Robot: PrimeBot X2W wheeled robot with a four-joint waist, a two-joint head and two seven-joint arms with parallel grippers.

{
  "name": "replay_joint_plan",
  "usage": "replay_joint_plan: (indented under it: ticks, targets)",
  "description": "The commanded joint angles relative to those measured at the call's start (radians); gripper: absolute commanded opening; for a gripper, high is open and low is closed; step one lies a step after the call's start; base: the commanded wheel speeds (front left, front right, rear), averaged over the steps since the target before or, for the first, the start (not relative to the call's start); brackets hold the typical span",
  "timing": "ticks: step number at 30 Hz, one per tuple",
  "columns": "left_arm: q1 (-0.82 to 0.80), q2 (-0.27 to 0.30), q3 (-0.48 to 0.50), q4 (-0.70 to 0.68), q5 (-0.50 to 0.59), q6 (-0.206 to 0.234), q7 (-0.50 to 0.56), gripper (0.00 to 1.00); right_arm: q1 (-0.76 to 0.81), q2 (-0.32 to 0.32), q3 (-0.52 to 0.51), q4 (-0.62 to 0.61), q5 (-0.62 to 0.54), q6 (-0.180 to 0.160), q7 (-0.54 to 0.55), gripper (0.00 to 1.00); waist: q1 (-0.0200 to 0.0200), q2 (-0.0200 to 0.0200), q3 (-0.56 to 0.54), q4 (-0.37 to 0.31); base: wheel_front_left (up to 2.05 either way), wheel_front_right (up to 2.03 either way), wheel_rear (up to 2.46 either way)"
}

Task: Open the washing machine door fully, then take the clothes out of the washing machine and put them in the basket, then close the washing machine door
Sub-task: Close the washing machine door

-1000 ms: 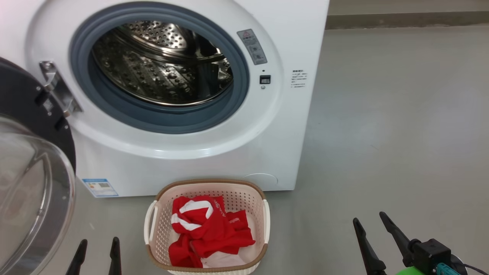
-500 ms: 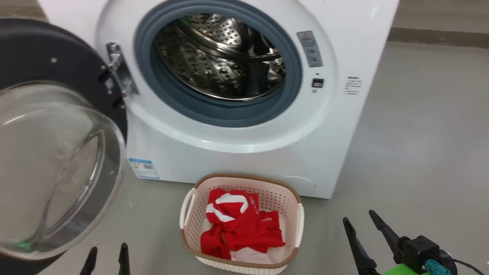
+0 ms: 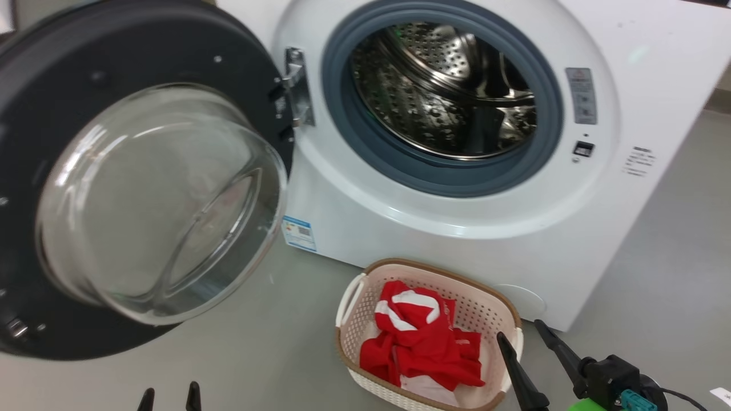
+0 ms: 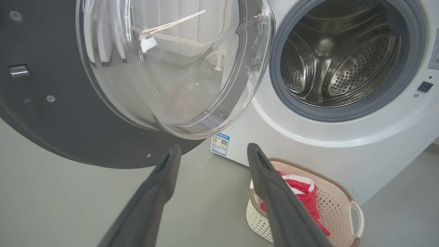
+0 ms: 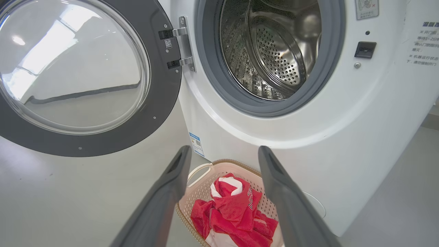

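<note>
1. The washing machine door point(image 3: 160, 200) stands swung wide on its hinge point(image 3: 297, 85), left of the washing machine point(image 3: 434, 251), with its glass bowl facing the robot. The steel drum point(image 3: 445, 97), as far as it shows, holds no cloth.
2. The clothes point(image 3: 420, 342), red with white trim, lie heaped in the basket point(image 3: 480, 311). It sits on the floor point(image 3: 257, 342) just before the machine's lower front edge.
3. Both hands are spread and carry nothing. The left hand point(image 3: 169, 398) is low, below the door, and the right hand point(image 3: 521, 331) is at the basket's right end.
4. The step in hand, I judge, is closing the door, and the left hand is the nearer one to it.
5. To do it well, bring that hand round the door's free edge, the side far from the hinge where the silver catch point(image 4: 19, 70) sits. A push there has the most leverage and follows the hinge's arc.
6. Press on the black rim, not the bulging glass, which looks slick and curved enough for a finger to slide off.
7. Mind the basket. It seems to lie below the door's sweep, but I cannot tell the clearance for certain, so go slowly past it.
8. End with a firm press so the catch goes home in the latch socket point(image 3: 583, 149) and the glass seats in the grey ring point(image 3: 342, 131). A door resting ajar is not closed.
</note>
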Motion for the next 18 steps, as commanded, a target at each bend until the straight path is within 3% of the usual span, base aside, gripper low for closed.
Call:
replay_joint_plan:
  ticks: [1,18]
  targets:
    - [-0.011,0.005,0.023,-0.019,-0.008,0.009,-0.005,1.00,-0.043,-0.006,0.028,-0.020,0.009,0.006,-0.006,1.00,0.0000,-0.0001,-0.021,0.078,0.00,0.00,0.00]
    - [0.024,0.005,0.017,-0.082,-0.068,0.059,-0.005,1.00,-0.129,-0.017,0.141,0.022,0.039,0.006,-0.006,1.00,0.0000,-0.0001,0.000,0.102,0.00,0.00,0.00]
